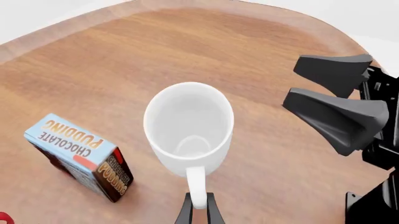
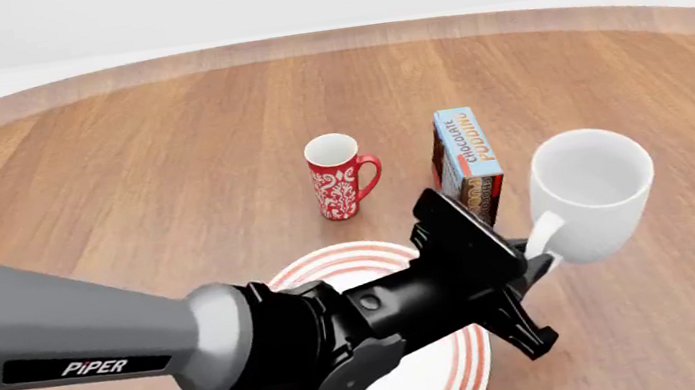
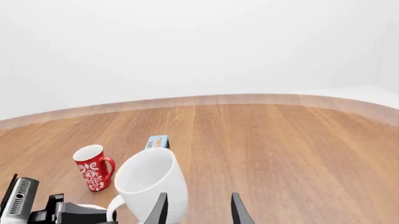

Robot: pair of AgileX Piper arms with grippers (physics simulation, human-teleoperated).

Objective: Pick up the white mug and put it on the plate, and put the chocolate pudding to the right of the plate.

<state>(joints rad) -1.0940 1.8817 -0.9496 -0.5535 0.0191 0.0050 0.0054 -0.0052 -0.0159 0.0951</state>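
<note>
Left claw (image 2: 536, 276) pinched shut on loop handle of glossy white mug (image 2: 592, 189), held at 3 o'clock of ringed round plate (image 2: 469, 381). Boxy chocolate pudding (image 2: 467, 161) upright behind. Right claw (image 3: 198, 207) parted, empty. Woodgrain desk (image 2: 156, 170).

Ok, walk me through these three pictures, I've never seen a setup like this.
These are simulator renders of two robot arms at a wooden table. The front view looks down over the arms; the other two come from cameras behind each gripper. The left gripper is shut on the handle of the white mug, which looks lifted and tilted. The right gripper hangs open nearby, holding nothing. On the table are a red mug, the chocolate pudding carton and the plate, partly hidden under the left arm.
</note>
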